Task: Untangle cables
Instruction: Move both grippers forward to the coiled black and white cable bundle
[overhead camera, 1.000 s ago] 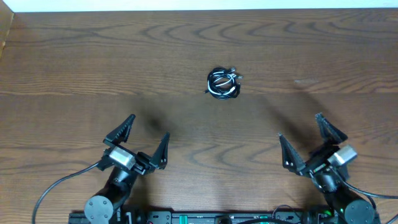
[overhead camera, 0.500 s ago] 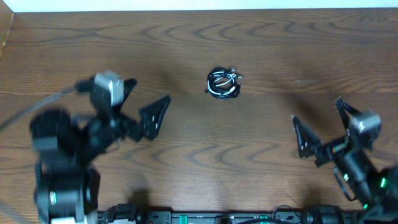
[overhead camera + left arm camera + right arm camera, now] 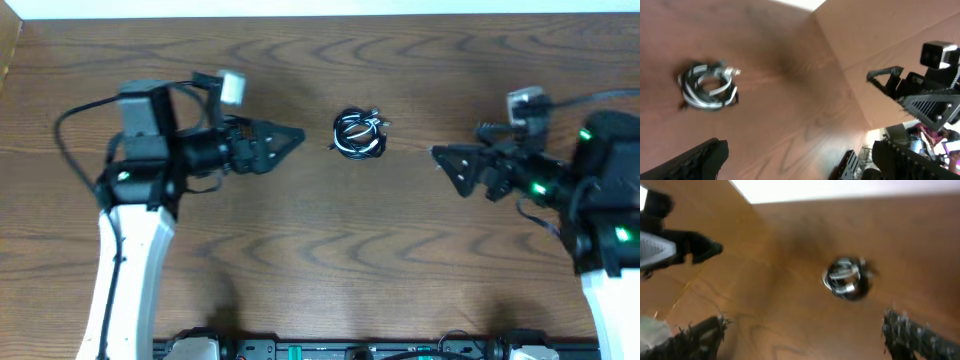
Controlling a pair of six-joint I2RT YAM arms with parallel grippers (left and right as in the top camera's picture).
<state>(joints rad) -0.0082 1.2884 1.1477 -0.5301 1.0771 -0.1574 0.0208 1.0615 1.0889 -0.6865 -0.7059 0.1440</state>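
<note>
Cables [image 3: 359, 134] balled between left gripper [image 3: 292, 135], right gripper [image 3: 442, 155]; wrist views alone show both spread wide, empty.

Item: one balled bundle of cables [image 3: 358, 134], black and white strands, number of separate cords not countable. Item: two robot arms. Item: two grippers, left gripper [image 3: 797, 147] and right gripper [image 3: 804, 319], two fingers each. Item: one table [image 3: 320, 260].
</note>
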